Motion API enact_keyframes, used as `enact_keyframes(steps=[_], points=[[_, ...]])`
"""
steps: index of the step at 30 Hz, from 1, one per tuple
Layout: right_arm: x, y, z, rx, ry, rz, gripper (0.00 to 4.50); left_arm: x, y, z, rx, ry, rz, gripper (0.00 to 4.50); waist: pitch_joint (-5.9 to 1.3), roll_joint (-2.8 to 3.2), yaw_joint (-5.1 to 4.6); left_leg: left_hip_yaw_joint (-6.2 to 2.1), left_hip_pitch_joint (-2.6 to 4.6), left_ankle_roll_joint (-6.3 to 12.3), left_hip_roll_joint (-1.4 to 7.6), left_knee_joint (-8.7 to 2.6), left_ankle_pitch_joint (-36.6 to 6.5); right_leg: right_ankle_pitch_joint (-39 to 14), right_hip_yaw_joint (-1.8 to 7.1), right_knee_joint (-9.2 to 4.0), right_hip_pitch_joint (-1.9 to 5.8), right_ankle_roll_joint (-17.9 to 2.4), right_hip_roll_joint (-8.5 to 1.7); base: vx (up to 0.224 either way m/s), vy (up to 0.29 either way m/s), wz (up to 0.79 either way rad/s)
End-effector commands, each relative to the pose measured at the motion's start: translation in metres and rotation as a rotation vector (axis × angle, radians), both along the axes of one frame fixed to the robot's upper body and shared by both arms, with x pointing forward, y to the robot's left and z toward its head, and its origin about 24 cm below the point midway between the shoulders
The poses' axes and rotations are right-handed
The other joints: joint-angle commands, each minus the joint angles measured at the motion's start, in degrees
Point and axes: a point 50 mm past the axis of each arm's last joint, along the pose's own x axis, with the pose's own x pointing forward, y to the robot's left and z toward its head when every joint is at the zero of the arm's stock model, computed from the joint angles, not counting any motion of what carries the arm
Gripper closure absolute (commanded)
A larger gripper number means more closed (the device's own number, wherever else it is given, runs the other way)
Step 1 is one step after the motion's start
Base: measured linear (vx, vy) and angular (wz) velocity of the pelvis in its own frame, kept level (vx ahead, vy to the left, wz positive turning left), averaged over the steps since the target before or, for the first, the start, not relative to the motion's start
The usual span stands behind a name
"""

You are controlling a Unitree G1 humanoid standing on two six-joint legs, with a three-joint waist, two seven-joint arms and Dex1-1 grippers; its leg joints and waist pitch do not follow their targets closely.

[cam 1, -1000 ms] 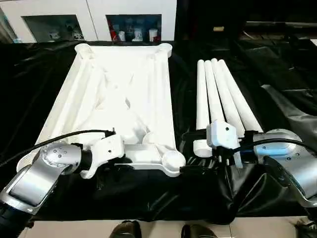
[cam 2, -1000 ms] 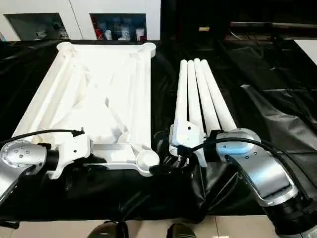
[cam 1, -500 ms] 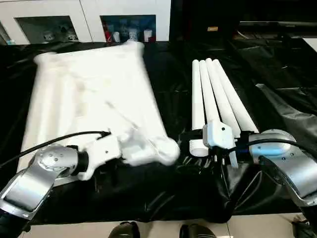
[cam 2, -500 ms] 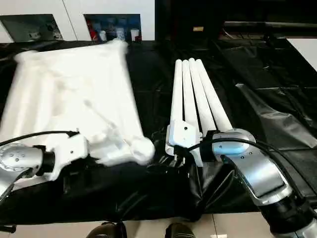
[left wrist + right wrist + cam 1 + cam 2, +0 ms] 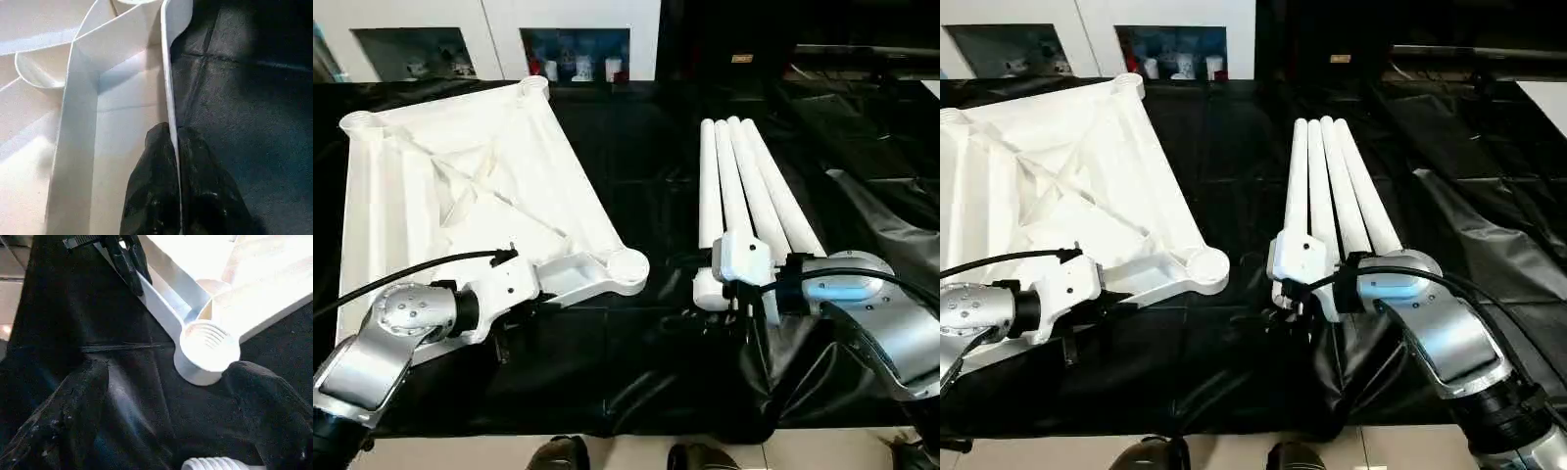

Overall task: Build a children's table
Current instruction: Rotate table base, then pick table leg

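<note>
**Left gripper pinches the tabletop rim; right waits open by the legs**

The left gripper point(image 5: 173, 196) has its fingers clamped on the thin rim wall of the upturned tabletop point(image 5: 460, 186), apparently to steer the slab. The slab lies skewed, its near socket point(image 5: 208, 345) at about 3 o'clock from that grip. The right gripper point(image 5: 166, 416) has its fingers spread wide with nothing between them, just above the threaded end of one of the four legs point(image 5: 744, 186), bundled at 12 o'clock from it. Crumpled black sheeting point(image 5: 636, 362) covers the bench and could snag a leg. A cabinet point(image 5: 499, 29) stands behind.
</note>
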Motion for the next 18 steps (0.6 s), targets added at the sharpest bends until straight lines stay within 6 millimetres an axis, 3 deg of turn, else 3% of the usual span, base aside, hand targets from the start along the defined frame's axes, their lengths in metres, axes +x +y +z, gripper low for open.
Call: enact_keyframes(steps=[1,6,10,14,18], points=[[0.003,-0.002,0.004,0.004,-0.026,-0.021,0.31,0.008,0.01,0.01,0.046,-0.079,0.033,4.03,-4.4,-0.11,0.15,-1.89,1.63,6.72,4.84,-4.15,-4.1,-0.7,3.21,-3.64,2.85,-15.3,-5.43,0.0,0.0,0.0],[0.002,0.001,0.003,0.024,-0.017,-0.047,0.31,0.014,0.017,0.023,-0.015,-0.119,0.062,3.58,-4.52,-0.19,0.1,-1.84,1.55,6.39,4.82,-4.09,-3.4,0.7,3.21,-3.43,2.93,-16.0,-5.51,0.0,0.0,0.0],[0.005,0.006,0.007,0.077,-0.021,-0.101,0.31,0.006,0.016,0.034,-0.079,-0.082,0.027,3.19,-4.64,-0.12,0.21,-1.83,1.66,6.05,4.83,-4.12,-3.2,1.0,3.15,-3.26,2.86,-16.3,-5.42,0.0,0.0,0.0],[0.027,0.01,0.017,0.155,-0.023,-0.34,0.31,-0.004,0.014,0.048,-0.155,-0.074,0.017,3.19,-4.53,-0.1,-0.17,-1.79,1.73,5.4,4.68,-4.27,-2.4,0.7,3.1,-3.1,2.6,-17.0,-5.28,0.0,0.0,0.0],[0.048,0.01,0.02,0.177,0.107,-0.551,0.16,-0.008,0.009,0.052,-0.198,-0.055,0.013,3.14,-4.33,-0.03,-0.09,-1.47,2.09,2.58,4.41,-4.36,-4.4,-3.8,3.34,-3.48,2.26,-16.1,-5.02,0.0,0.0,0.0]])
